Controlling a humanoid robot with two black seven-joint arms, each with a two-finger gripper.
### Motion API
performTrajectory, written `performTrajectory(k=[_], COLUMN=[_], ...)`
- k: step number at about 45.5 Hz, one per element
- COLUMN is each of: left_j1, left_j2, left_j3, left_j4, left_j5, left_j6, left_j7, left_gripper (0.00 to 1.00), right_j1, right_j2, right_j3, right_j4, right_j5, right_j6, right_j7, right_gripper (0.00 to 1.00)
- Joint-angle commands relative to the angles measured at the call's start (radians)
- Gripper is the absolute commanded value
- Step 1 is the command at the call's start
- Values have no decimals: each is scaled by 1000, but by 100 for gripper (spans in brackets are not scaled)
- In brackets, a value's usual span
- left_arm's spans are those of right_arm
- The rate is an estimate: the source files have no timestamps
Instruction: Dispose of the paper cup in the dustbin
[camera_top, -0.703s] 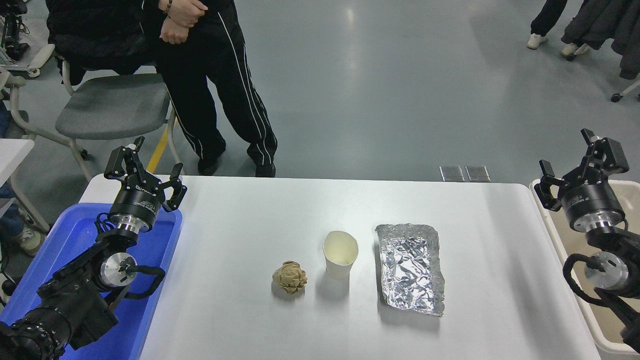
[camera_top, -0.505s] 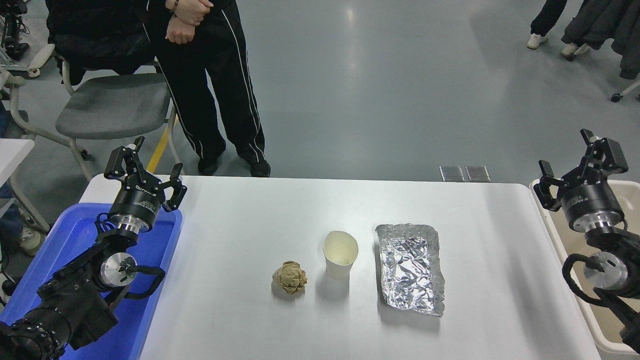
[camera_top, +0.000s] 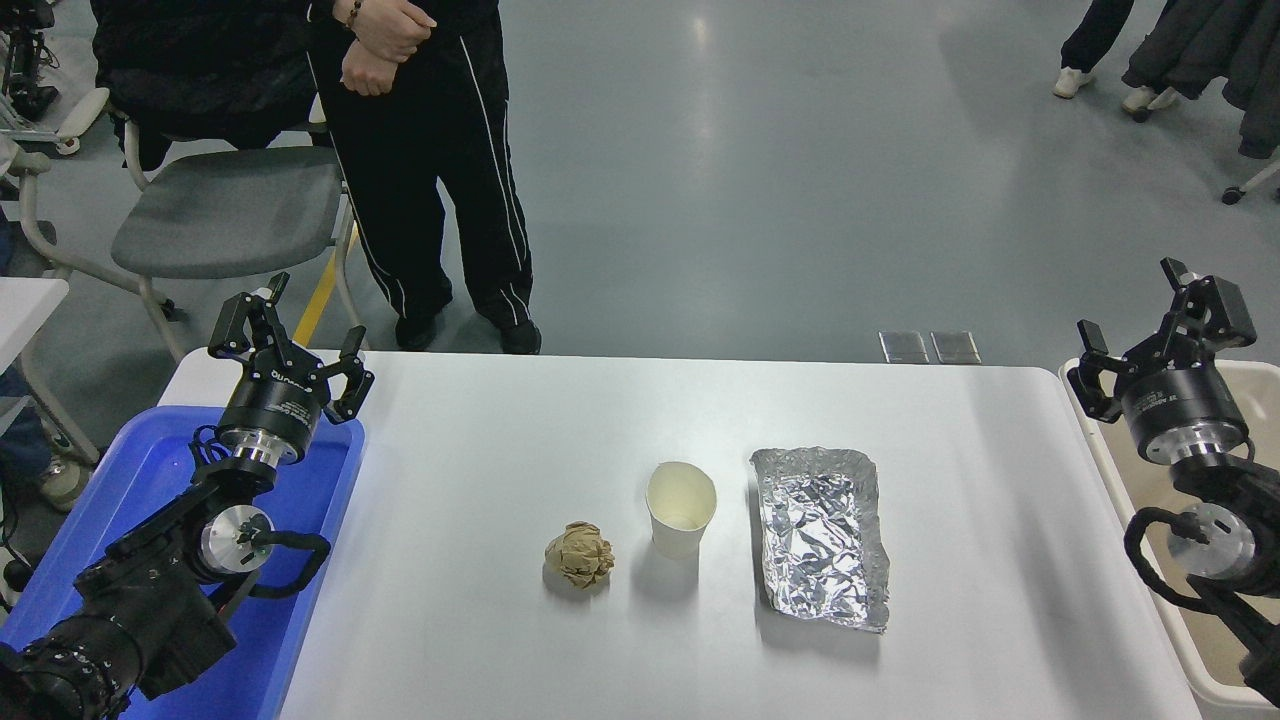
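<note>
The paper cup (camera_top: 681, 520) stands upright near the middle of the white table (camera_top: 500, 430), off-white with a cream inside. The beige dustbin (camera_top: 1150, 560) sits off the table's right edge, mostly behind my right arm. My right gripper (camera_top: 1155, 330) is open and empty, raised above the dustbin's far end, well to the right of the cup. My left gripper (camera_top: 290, 335) is open and empty, parked at the lower left over the blue bin.
A crumpled brown paper ball (camera_top: 580, 555) lies just left of the cup. A crumpled foil sheet (camera_top: 822, 535) lies just right of it. A bright blue bin (camera_top: 130, 500) sits off the table's left edge. A person (camera_top: 420, 150) stands beyond the far left edge beside a grey chair (camera_top: 225, 225).
Both arms and the cup have stayed still. The person at the far side has shifted their stance slightly.
</note>
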Motion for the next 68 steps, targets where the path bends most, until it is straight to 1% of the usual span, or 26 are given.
performTrajectory(k=[1, 27, 31, 40, 43, 46, 48, 53, 56, 60, 65, 68], left_j1=[0, 0, 0, 0, 0, 0, 0, 0, 0, 0, 0, 0], left_j2=[0, 0, 0, 0, 0, 0, 0, 0, 0, 0, 0, 0], left_j3=[0, 0, 0, 0, 0, 0, 0, 0, 0, 0, 0, 0], left_j4=[0, 2, 0, 0, 0, 0, 0, 0, 0, 0, 0, 0], left_j5=[0, 0, 0, 0, 0, 0, 0, 0, 0, 0, 0, 0], left_j6=[0, 0, 0, 0, 0, 0, 0, 0, 0, 0, 0, 0], left_j7=[0, 0, 0, 0, 0, 0, 0, 0, 0, 0, 0, 0], left_gripper=[100, 100, 100, 100, 100, 100, 100, 100, 100, 100, 100, 100], right_j1=[-3, 4, 7, 59, 89, 146, 206, 387, 515, 690, 862, 942], right_j2=[-41, -18, -18, -26, -30, -46, -63, -99, -112, -110, -89, -37], right_j3=[-13, -18, -18, -24, -60, -154, -255, -598, -816, -1080, -1347, -1479], right_j4=[-2, -11, -43, -82, -99, -122, -133, -143, -151, -151, -137, -126], right_j5=[-7, -7, -7, -9, -12, -13, -13, -12, -12, -7, -4, -9], right_j6=[6, 4, 4, -4, -5, -7, -8, -8, -7, -4, 10, 61], right_j7=[2, 1, -1, -2, -7, -18, -31, -78, -88, -88, -97, -122], right_gripper=[100, 100, 100, 100, 100, 100, 100, 100, 100, 100, 100, 100])
